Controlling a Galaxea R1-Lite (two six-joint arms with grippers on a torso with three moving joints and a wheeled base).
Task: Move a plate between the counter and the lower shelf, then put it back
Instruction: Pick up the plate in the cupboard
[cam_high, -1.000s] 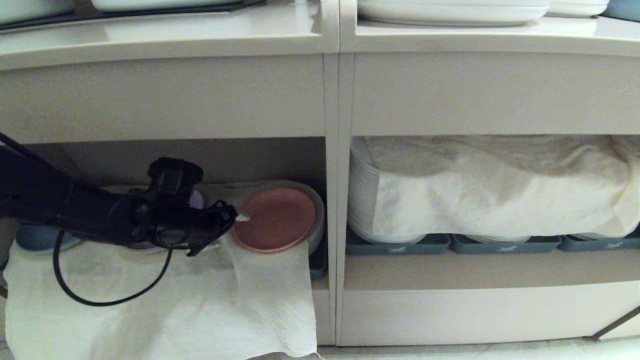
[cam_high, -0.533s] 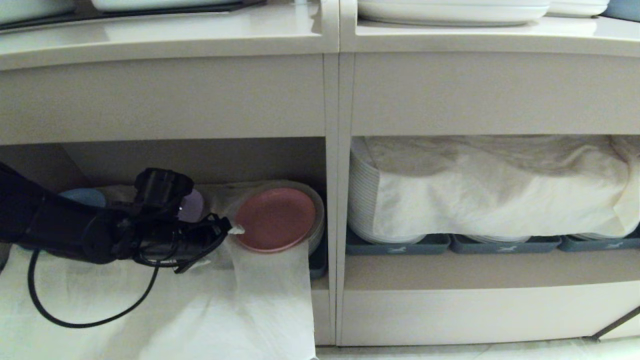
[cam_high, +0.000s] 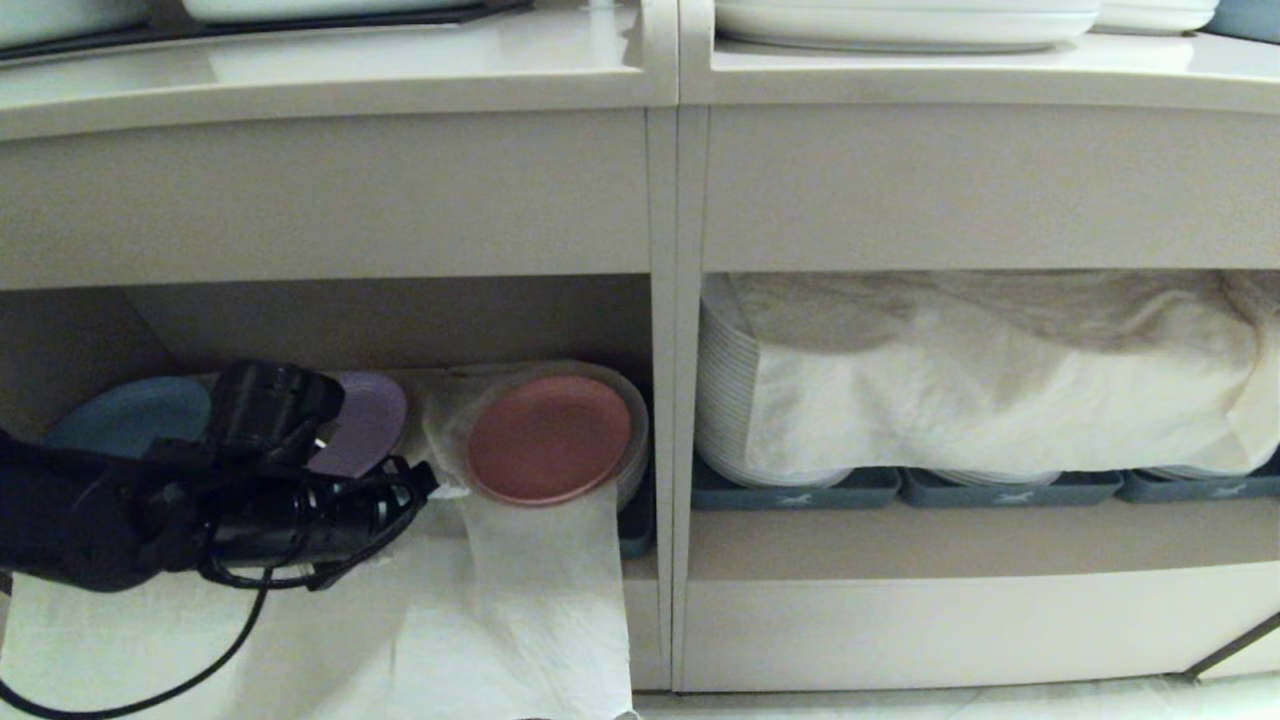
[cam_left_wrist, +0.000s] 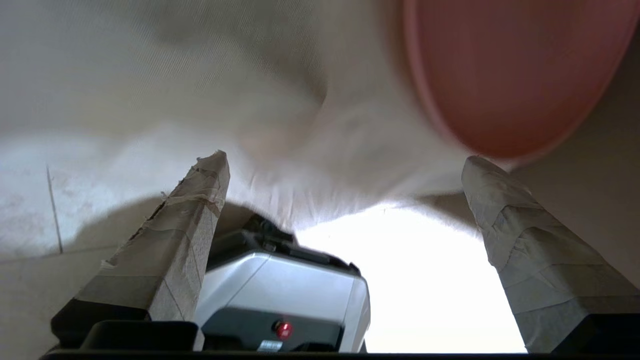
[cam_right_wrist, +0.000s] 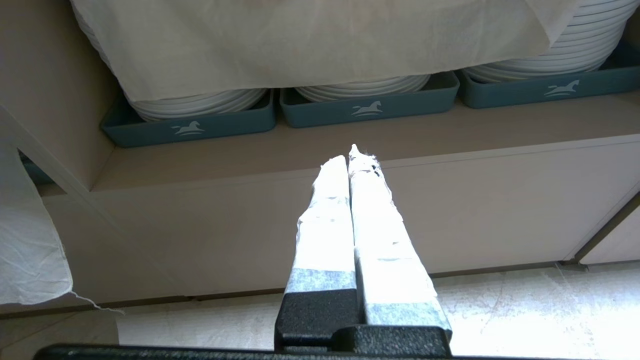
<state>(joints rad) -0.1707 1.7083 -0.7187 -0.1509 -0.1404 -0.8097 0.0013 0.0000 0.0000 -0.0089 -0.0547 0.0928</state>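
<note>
Fingers of my left end effector (cam_high: 432, 487) stood spread and empty at the lower shelf (cam_high: 330, 330); the plate (cam_high: 548, 438) leaned just to its right, rim nearest; my right end effector (cam_right_wrist: 352, 156), clenched, sat farther off.

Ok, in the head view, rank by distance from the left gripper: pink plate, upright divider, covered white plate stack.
From the left gripper:
1. Pink plate, just right of it.
2. Upright divider, further right.
3. White plate stack, in the right cubby.

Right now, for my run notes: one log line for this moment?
left end effector: open, beside plate | plate: on lower shelf | right end effector: shut
</note>
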